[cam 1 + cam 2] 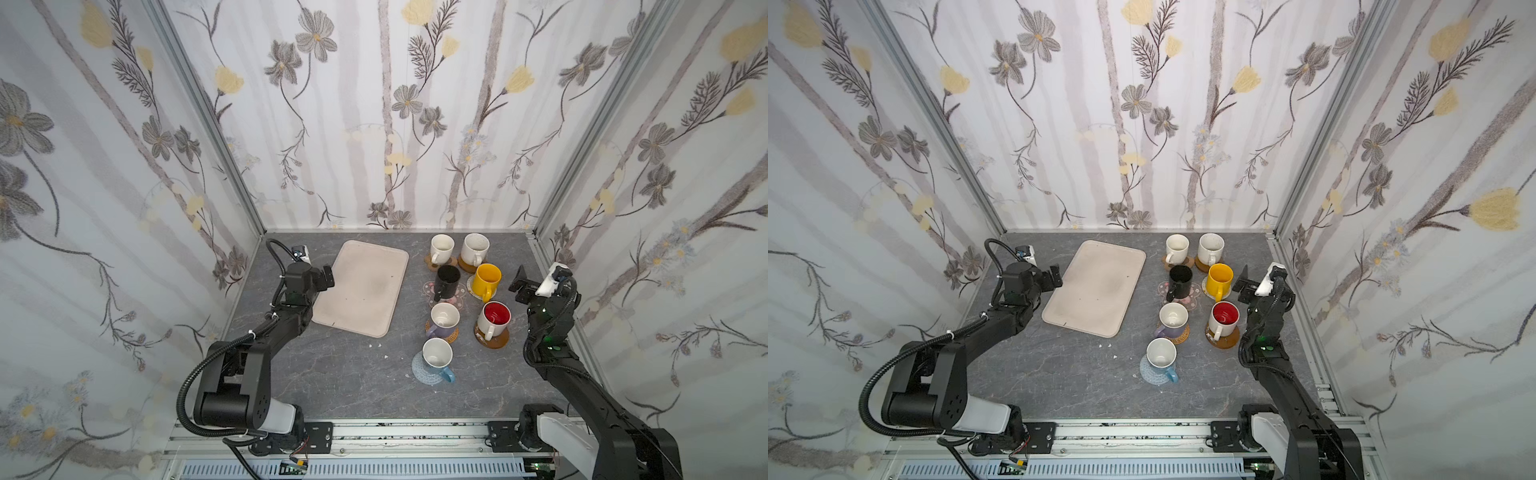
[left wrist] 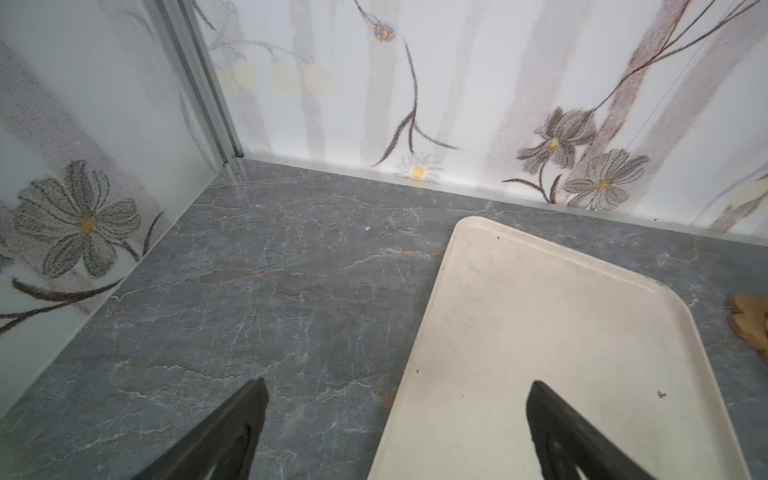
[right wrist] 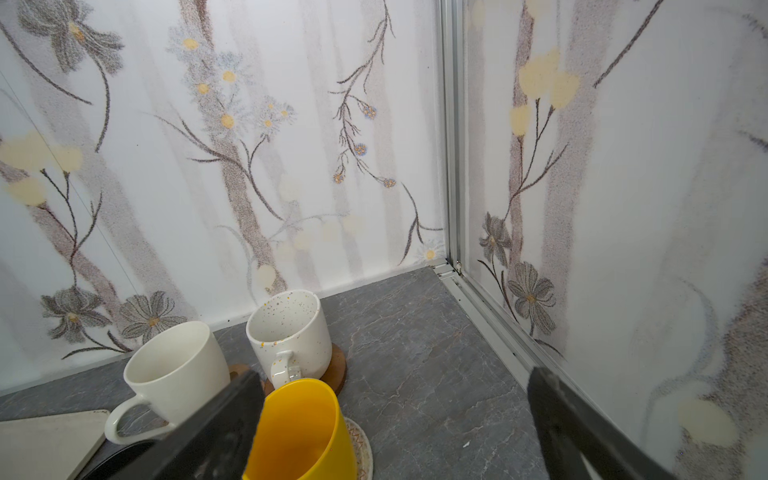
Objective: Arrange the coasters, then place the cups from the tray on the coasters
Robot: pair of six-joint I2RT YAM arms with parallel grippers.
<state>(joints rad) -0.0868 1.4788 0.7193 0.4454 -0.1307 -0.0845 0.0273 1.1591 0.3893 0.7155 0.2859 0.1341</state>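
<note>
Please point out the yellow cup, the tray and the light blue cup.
yellow cup (image 1: 488,274): a top view, inner wall.
tray (image 1: 361,291): a top view, bare middle.
light blue cup (image 1: 437,353): a top view, white inside.

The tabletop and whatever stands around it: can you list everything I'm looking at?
tray: one, beige-cream, left of centre, bare.
cups: seven, right of the tray, each on a coaster: cream cup, speckled cup, black cup, yellow cup, lavender cup, red-lined cup, light blue cup.
coasters: seven, under the cups in that order: paw coaster, wooden coaster, blossom coaster, beige coaster, rattan coaster, second wooden coaster, crocheted coaster.
crumbs: a few, white, by the tray's near edge.
table: one, grey marbled.
walls: three, floral-papered, around the table.
arms: two, black, left arm and right arm, at the near corners.
left claw: black, open, empty, over the tray's left edge.
right claw: black, open, empty, beside the yellow cup.
</note>
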